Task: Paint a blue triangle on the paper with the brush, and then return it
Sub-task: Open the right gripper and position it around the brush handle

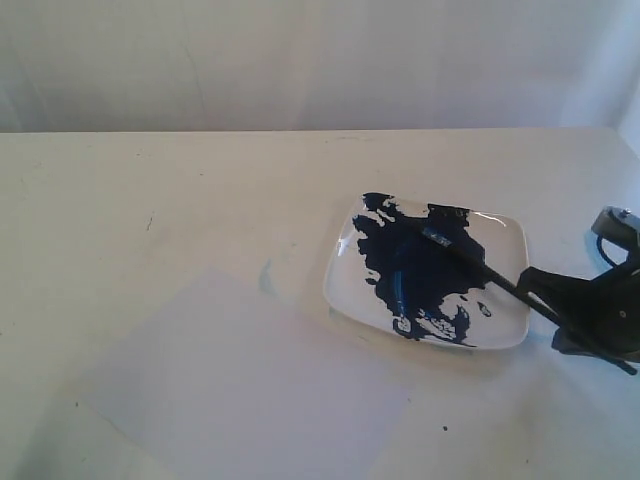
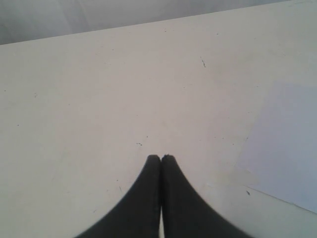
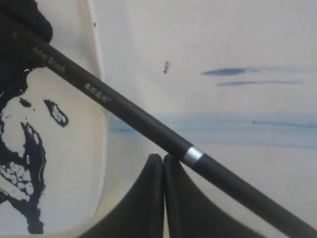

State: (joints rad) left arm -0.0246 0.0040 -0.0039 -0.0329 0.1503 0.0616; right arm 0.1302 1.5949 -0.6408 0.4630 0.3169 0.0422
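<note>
Exterior view: a white square plate (image 1: 500, 322) sits on the bench (image 1: 150, 200) toward its right edge, most of its middle covered by a dark-blue paint blotch (image 1: 420, 270). The brush (image 1: 490, 270) lies slantwise across the plate. Its ferrule end rests in the paint near the plate's far side, and its black handle runs out over the rim toward the bench's right edge, where my right arm is. The paper (image 1: 250, 390) lies flat toward the front edge, on the side of the plate toward the bench's left edge, near it but not touching. A faint pale-blue smear (image 1: 265, 275) marks the bench just beyond the paper's far edge.

In the right wrist view my right jaws are pressed together with nothing between them. The handle, with a silver band (image 3: 193, 155) and small lettering, crosses just past their tips and over one of them. I cannot tell whether it touches. Thin blue streaks (image 3: 228, 72) stain the bench on the far side of the handle.

In the left wrist view my left jaws are also pressed together and empty, over bare bench, with a corner of the paper (image 2: 287, 148) off to one side.
</note>
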